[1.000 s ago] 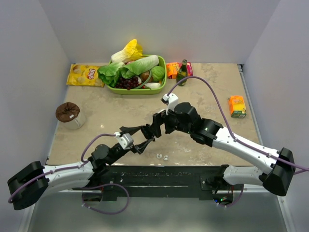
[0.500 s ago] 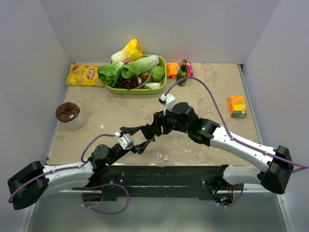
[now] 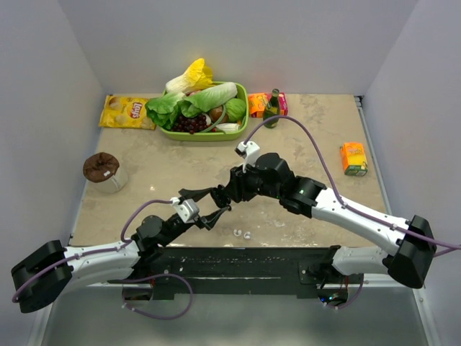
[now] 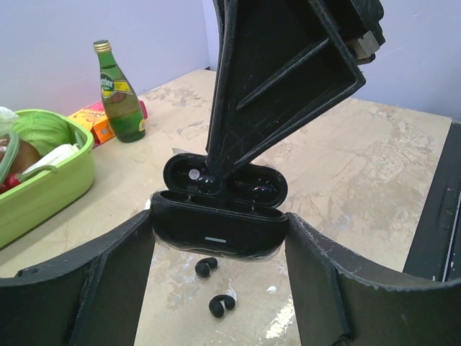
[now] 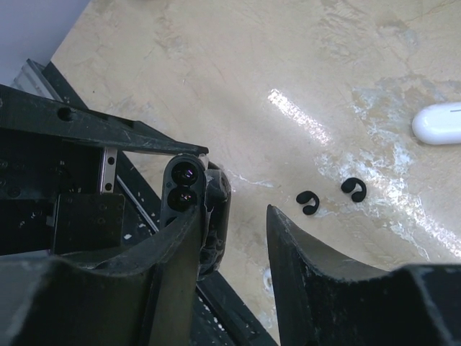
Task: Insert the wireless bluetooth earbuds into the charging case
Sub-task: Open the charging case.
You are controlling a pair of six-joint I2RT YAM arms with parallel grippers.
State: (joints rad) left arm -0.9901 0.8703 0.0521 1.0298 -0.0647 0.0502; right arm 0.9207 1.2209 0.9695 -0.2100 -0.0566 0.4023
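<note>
My left gripper (image 4: 219, 244) is shut on the black charging case (image 4: 238, 216) and holds it above the table with its lid open. One finger (image 4: 274, 79) of my right gripper (image 5: 234, 213) reaches down onto the inside of the lid. The right jaws are partly narrowed but open, with a gap between the case (image 5: 216, 223) and the far finger. Two black earbuds (image 4: 206, 267) (image 4: 221, 305) lie on the table under the case, and show in the right wrist view too (image 5: 308, 202) (image 5: 354, 189). Two whitish earbuds (image 3: 242, 233) lie near the front edge. Both grippers (image 3: 216, 204) (image 3: 225, 193) meet at the table's middle.
A white oval case (image 5: 438, 122) lies beyond the black buds. At the back stand a green basket (image 3: 245, 108) of vegetables, a yellow chips bag (image 3: 127, 112) and a green bottle (image 3: 271, 107). An orange juice box (image 3: 354, 158) is at right, a brown-lidded cup (image 3: 102, 171) at left.
The right gripper's jaws have narrowed from wide open, and the right arm has edged slightly left toward the case. The left arm and the case have not moved.
</note>
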